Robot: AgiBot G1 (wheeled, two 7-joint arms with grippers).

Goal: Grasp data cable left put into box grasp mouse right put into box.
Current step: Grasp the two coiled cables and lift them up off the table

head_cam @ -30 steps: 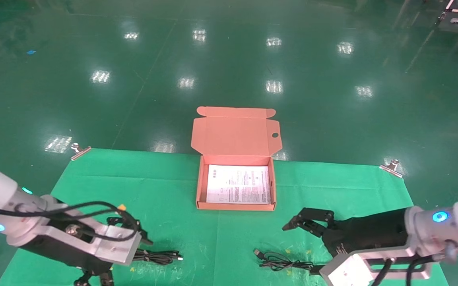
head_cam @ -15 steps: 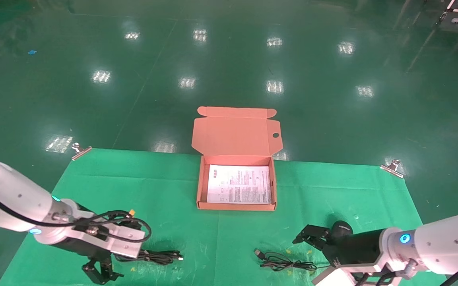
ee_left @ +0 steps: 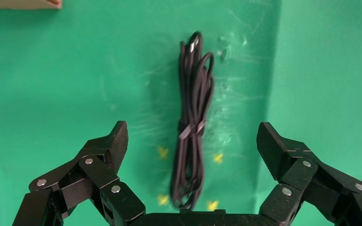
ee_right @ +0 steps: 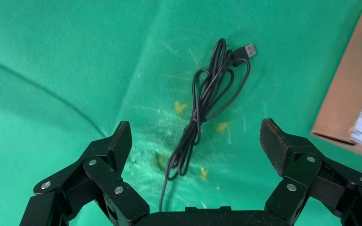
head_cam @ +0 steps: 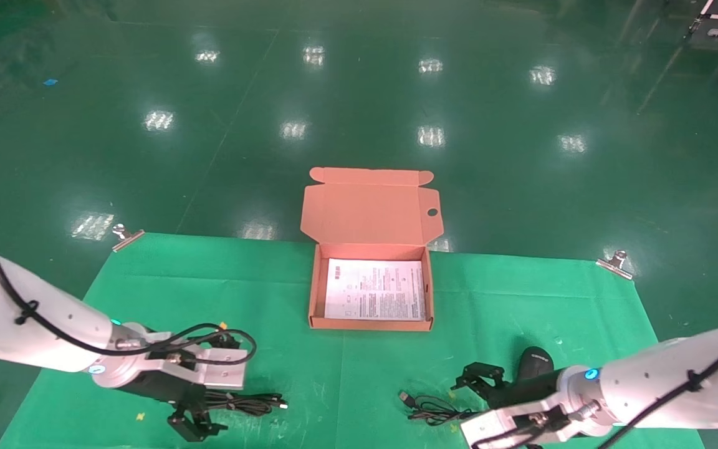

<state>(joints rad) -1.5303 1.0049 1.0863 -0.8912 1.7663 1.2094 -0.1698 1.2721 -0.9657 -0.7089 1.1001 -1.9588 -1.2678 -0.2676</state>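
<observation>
The data cable [head_cam: 248, 404] is a long black bundle lying on the green cloth at the near left. My left gripper [head_cam: 197, 426] hovers open just to its left. In the left wrist view the bundle [ee_left: 194, 117] lies lengthwise between the wide-apart fingers of that gripper [ee_left: 192, 132]. The black mouse [head_cam: 534, 363] rests at the near right, its cord [head_cam: 437, 412] coiled to its left. My right gripper [head_cam: 476, 379] is open beside the mouse, above the cord [ee_right: 202, 106]; the right wrist view does not show the mouse. The orange box [head_cam: 313, 293] stands open in the middle.
A green cloth [head_cam: 209, 293] covers the table, held by metal clips [head_cam: 125, 236] at the far corners. The box's lid [head_cam: 368, 209] stands up behind it, and a white printed sheet [head_cam: 374, 290] lies inside. The box's corner [ee_right: 344, 94] shows in the right wrist view.
Both arms have dropped lower, the left one also moving to the right. The left gripper now sits beside the cable bundle. The right gripper came down beside the mouse.
</observation>
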